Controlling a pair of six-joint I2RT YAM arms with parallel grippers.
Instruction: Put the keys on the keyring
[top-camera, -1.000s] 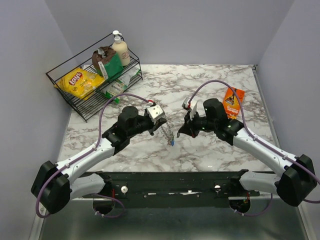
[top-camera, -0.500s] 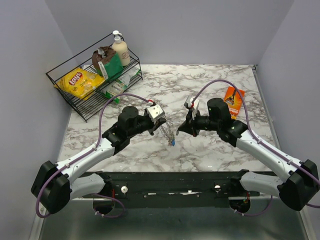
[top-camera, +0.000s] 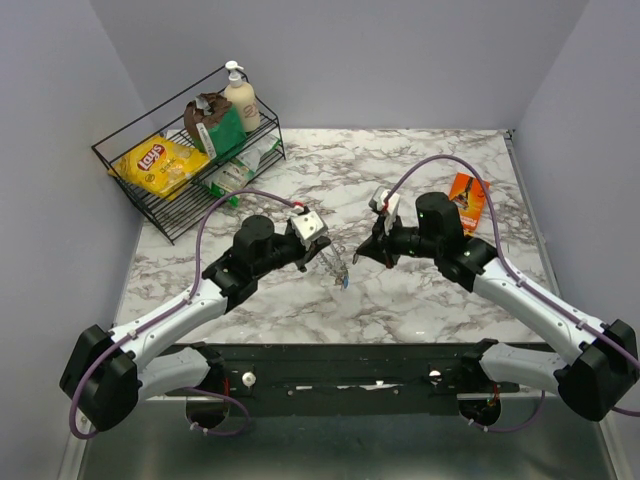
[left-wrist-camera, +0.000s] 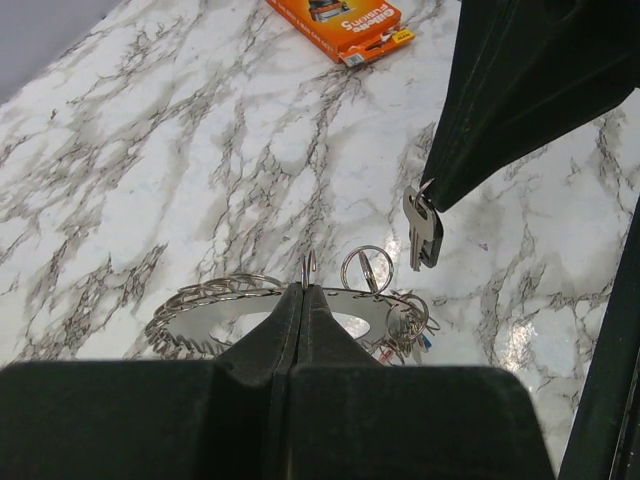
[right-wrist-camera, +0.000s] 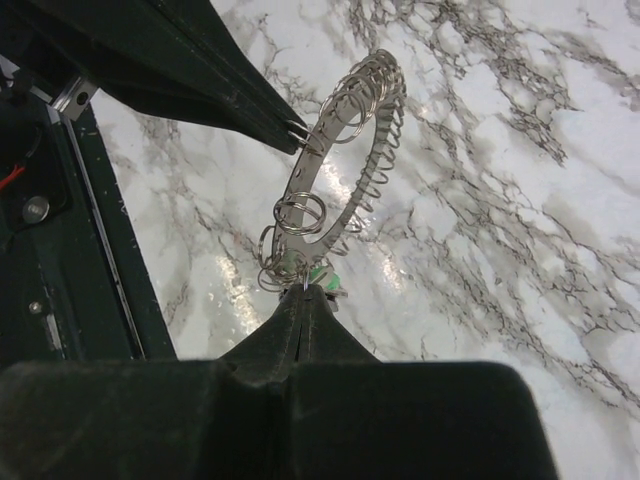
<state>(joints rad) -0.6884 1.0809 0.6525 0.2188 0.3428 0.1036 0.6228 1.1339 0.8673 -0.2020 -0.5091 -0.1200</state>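
1. Top external view: right gripper (right-wrist-camera: 303, 298), clamped on a key (left-wrist-camera: 422, 232), is sitting farther back than earlier, covering slightly more of the orange packet (top-camera: 467, 200).
2. Left gripper (left-wrist-camera: 305, 290) is pinching the keyring (left-wrist-camera: 210, 312) above the surface (top-camera: 420, 300), just beside that key.

The right pincer (top-camera: 360, 256) with its key (left-wrist-camera: 421, 228) draws a little farther from the near edge of the table (top-camera: 300, 312), its wrist swinging out to its right. The orange pack (top-camera: 467, 196) behind it is still partly covered. The left pincer (top-camera: 328, 253) and the ring (top-camera: 338, 266) hanging at its tip creep slightly the same way.
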